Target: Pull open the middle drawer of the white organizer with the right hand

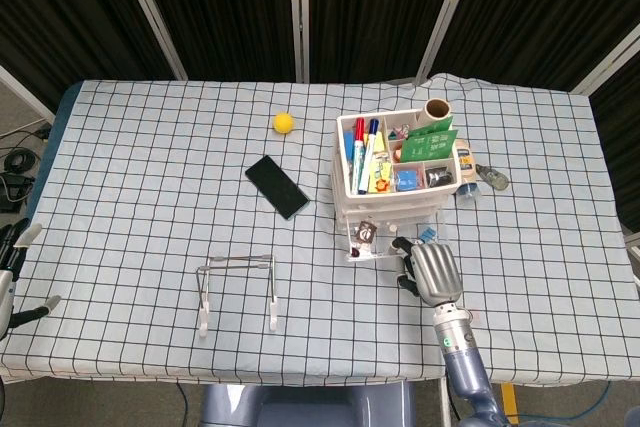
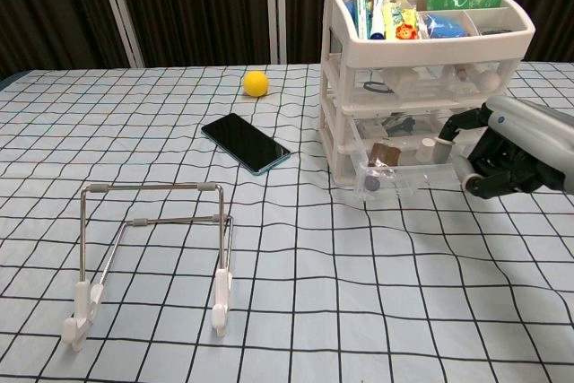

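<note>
Right hand [image 2: 502, 159] sits at the near right of the white organizer [image 2: 421, 69], fingers curled onto the right end of the protruding drawer [image 2: 399, 166]; whether they hook the front lip or only press against it cannot be told. That drawer stands partly out toward the hand.

Judgement: light clear plastic holding small loose items; it should slide easily but could rack sideways or drag the whole unit if pulled off-centre. Best hold is the front lip, nearer its middle.

The chest view shows the stacked tiers and how far the drawer projects. The head view shows, beyond the hand, the top tray's markers [image 1: 361, 152] and the left hand [image 1: 12, 257] at the left table edge; it is open.
</note>
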Tool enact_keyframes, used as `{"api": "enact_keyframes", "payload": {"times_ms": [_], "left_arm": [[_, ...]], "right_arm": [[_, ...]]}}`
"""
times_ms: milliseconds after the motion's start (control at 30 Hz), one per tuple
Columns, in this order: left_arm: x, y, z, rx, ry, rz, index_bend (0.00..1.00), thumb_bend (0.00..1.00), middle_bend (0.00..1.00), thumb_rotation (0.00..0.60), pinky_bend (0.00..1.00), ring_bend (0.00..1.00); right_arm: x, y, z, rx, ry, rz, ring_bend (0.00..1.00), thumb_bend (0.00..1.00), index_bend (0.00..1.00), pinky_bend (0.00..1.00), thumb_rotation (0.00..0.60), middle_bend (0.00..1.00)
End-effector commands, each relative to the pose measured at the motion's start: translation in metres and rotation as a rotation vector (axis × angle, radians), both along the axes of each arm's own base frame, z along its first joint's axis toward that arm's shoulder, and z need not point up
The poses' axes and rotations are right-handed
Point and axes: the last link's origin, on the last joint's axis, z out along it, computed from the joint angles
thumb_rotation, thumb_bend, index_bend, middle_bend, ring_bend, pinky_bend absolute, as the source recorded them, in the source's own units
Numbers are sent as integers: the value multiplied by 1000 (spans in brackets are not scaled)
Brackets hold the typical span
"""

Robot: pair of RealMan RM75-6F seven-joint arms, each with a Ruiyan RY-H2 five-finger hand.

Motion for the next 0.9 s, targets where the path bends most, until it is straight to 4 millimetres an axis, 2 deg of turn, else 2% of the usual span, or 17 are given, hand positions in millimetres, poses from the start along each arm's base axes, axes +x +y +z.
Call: {"api": "enact_keyframes", "payload": {"times_ms": [33, 900], "left_arm": [[0, 0, 0, -1, 1, -1, 0, 0, 0, 600, 0, 0], [1, -1, -1, -3, 4, 0, 0, 0, 0, 600, 0, 0]], "right_arm": [[-2, 3, 1, 5, 11, -3, 955, 557, 513, 797, 600, 957], [-6, 22, 8, 18, 28, -7, 954, 557, 524, 797, 600, 957]]}}
